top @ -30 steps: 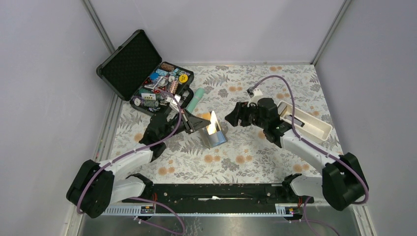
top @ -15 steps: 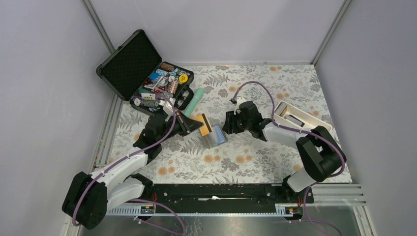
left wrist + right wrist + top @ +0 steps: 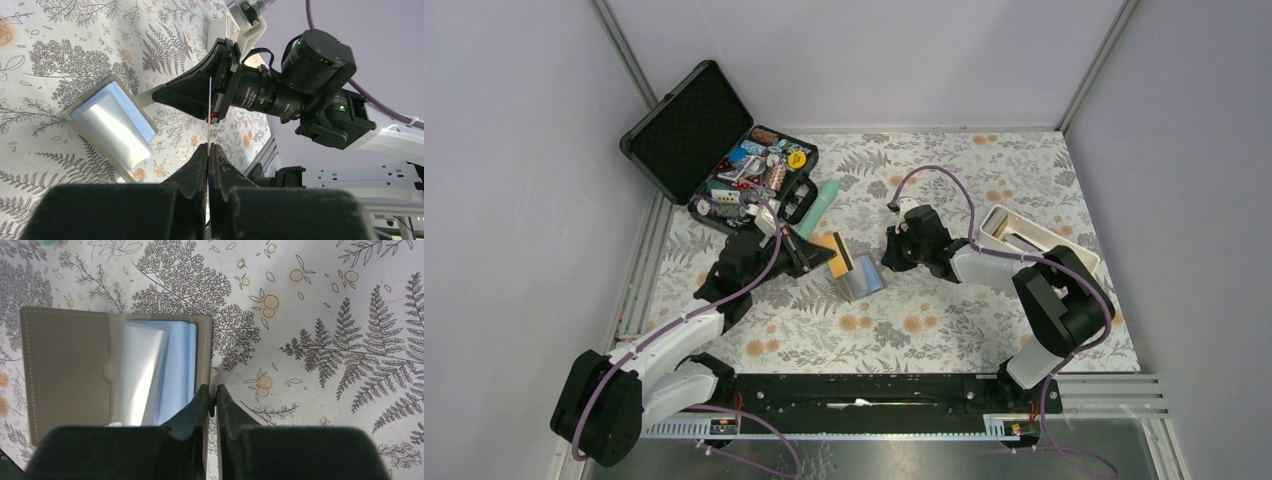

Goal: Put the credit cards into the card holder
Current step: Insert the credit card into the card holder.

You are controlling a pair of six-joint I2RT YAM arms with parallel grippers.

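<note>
left arm is stretching toward tabletop middle, left gripper [image 3: 827, 256] is staying pressed on an orange-yellow credit card [image 3: 838, 250], tilted beside the open card holder [image 3: 866, 281], which is lying mid-tabletop far from every edge | right gripper [image 3: 890, 254] is just finishing closing, seemingly pinching the holder's right rim, steadying it for insertion | right arm is reaching low leftward
</note>
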